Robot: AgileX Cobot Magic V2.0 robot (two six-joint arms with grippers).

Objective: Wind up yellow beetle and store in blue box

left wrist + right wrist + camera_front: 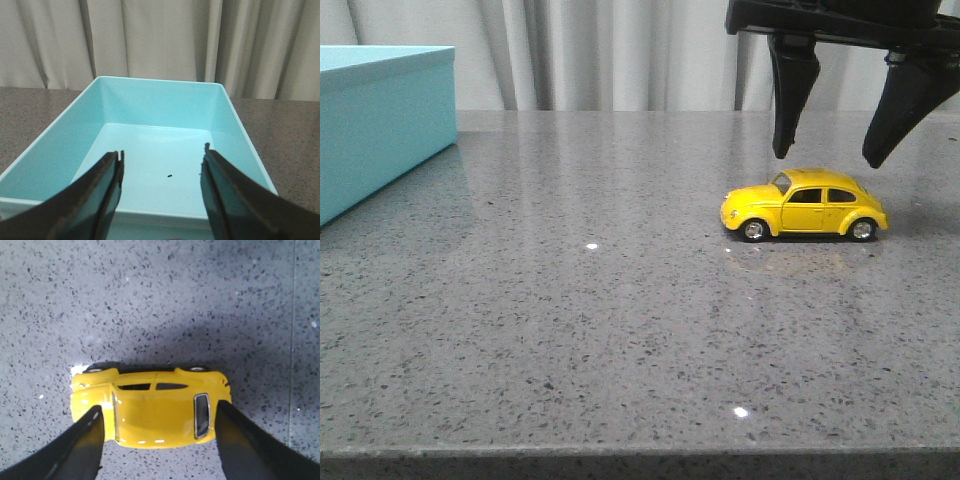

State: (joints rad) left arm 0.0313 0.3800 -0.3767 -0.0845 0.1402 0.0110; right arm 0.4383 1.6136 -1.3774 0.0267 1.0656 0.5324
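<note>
Your right gripper [828, 156] hangs just above the yellow beetle [804, 206], fingers wide so they can drop nose and tail around it. The beetle sits on the worktop [620, 300], well apart from the blue box [380, 120]. Your left gripper [162, 165], fingers also wide, waits over the lidless box.

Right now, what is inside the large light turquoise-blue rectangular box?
The large light turquoise-blue rectangular box is open and almost empty: only one tiny dark speck lies on its floor. The open left gripper covers the near corners.
</note>
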